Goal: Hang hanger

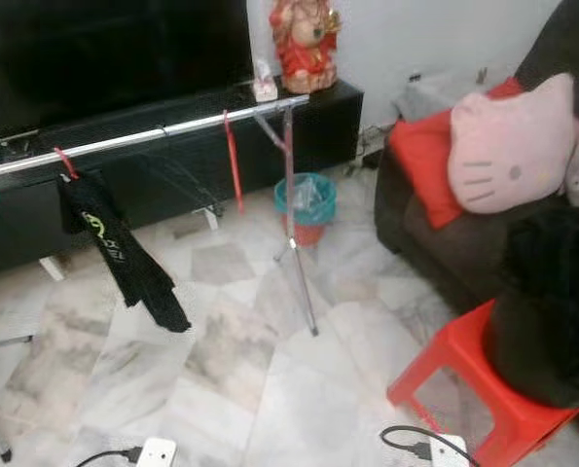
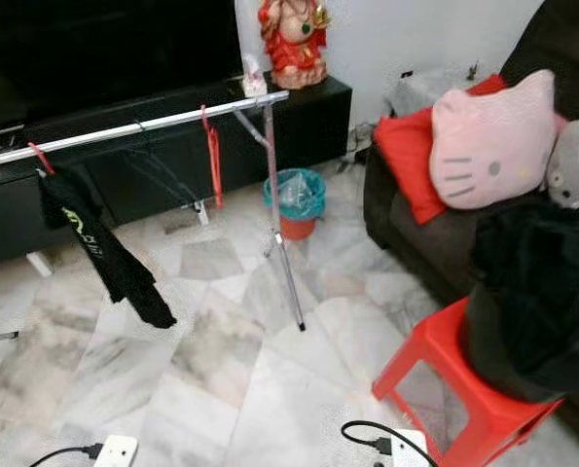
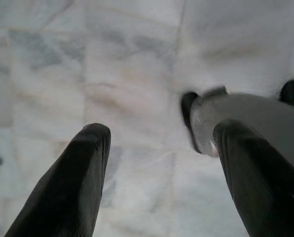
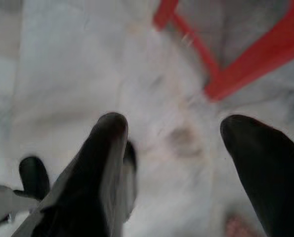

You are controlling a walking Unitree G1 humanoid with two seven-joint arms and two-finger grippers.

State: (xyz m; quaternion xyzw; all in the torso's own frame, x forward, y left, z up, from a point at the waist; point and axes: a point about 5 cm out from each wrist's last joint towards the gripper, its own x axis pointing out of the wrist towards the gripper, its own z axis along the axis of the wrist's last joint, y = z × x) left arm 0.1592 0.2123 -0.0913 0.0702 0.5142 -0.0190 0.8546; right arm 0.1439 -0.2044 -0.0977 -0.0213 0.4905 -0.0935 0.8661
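A silver clothes rail [image 1: 172, 128] on a thin tripod leg [image 1: 299, 263] runs across the left of the room. On it hangs a red hanger [image 1: 235, 165] with nothing on it, and further left a second red hanger [image 1: 66, 163] carrying a black garment [image 1: 124, 258]. My left gripper [image 3: 156, 148] hangs open over the marble floor, nothing between its fingers. My right gripper [image 4: 174, 131] is also open and empty, above the floor beside the red stool [image 4: 235, 64].
A red plastic stool [image 1: 474, 379] with a black cloth heap stands at the right front, beside a dark sofa [image 1: 416, 233] with red and pink cushions. A teal bin [image 1: 306, 201] sits behind the tripod. Parts of my arms with cables [image 1: 425, 449] show above the near floor.
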